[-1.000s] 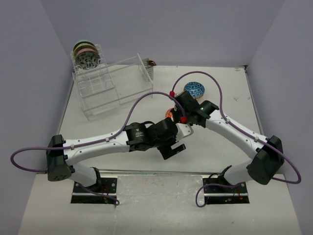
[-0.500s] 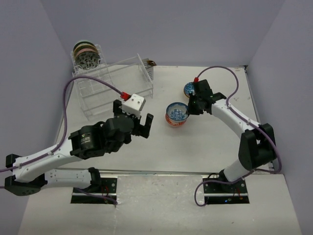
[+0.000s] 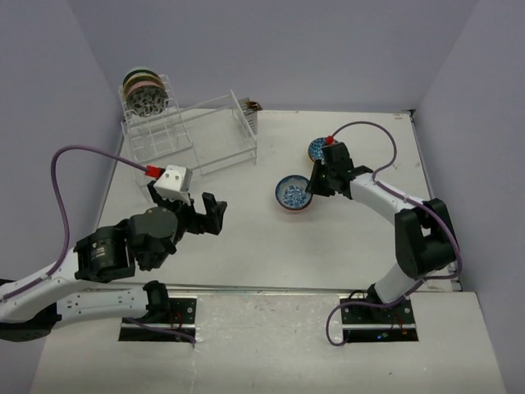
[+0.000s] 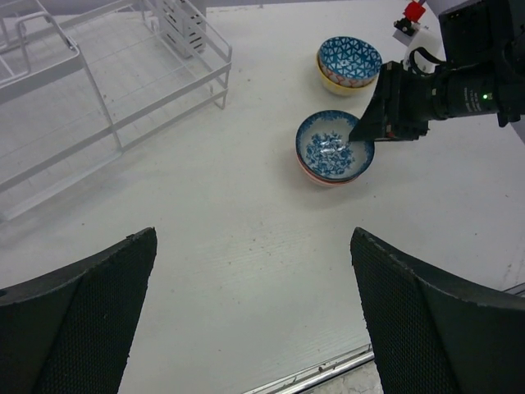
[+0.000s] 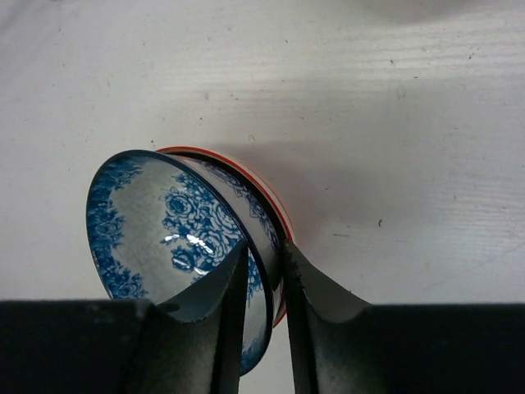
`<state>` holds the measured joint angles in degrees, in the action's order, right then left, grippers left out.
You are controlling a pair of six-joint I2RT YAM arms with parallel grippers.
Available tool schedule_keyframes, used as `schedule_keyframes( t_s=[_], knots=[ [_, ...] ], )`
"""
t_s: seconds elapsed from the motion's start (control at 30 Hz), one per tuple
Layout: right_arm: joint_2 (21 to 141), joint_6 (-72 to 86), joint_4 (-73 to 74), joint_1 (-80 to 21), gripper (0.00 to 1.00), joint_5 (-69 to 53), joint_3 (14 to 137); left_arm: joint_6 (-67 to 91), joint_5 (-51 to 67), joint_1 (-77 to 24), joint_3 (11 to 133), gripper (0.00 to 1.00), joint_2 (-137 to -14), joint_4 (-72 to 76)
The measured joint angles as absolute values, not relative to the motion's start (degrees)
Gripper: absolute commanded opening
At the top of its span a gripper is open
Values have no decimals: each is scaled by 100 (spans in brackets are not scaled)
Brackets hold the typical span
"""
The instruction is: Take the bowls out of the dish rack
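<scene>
White surface (image 3: 262, 246) under grey walls. Nearest the bases, the left gripper (image 3: 203, 215) hangs with its fingers spread wide and holding nothing. A second ago it was crowded against the right arm over the middle of the surface; it has since swung back to its own side and now faces across the surface toward the bowls.

Further out, the right gripper (image 5: 264, 254) sits at the rim of a blue floral bowl (image 5: 164, 230), one finger inside the wall and one outside. That bowl rests nested in an orange-red bowl (image 5: 267, 193) on the surface, tilted a little away from the fingers. They stand close against the rim, but I cannot tell whether they are pinching it or have just let go. Either way the bowl is down and stacked where a second ago the arms hid that spot, so this placement looks all but done and needs only a clean release and lift away.

Just beyond stands a second stack, a blue patterned bowl (image 4: 349, 57) on a yellow one (image 4: 326, 82).

Farthest, the dish rack (image 3: 209, 135) fills the far left corner. Several bowls (image 3: 146, 90) stand on edge in its tall tier, so more unloading remains, likely the left arm's next job.
</scene>
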<state>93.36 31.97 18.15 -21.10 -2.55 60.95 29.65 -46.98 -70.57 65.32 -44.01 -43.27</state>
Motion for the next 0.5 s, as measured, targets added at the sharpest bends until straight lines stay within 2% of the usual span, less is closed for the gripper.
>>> schedule_keyframes(
  t_s=[0.03,0.23,0.4,0.5],
  knots=[
    [9334,3247,1710,-2108,32,-281,6025,2998,-4696,-7059,6497,100,-4377,-4329],
    [9161,3369,1420,-2126,45,-355,5841,3247,-4783,-7059,6353,100,-4510,-4355],
    [8665,3371,1468,-2126,47,-242,5658,3809,-5312,-7039,6420,100,-4869,-4602],
    [8381,3389,1481,-2126,51,-97,5553,3951,-5498,-6667,6632,100,-5175,-4622]
  ],
)
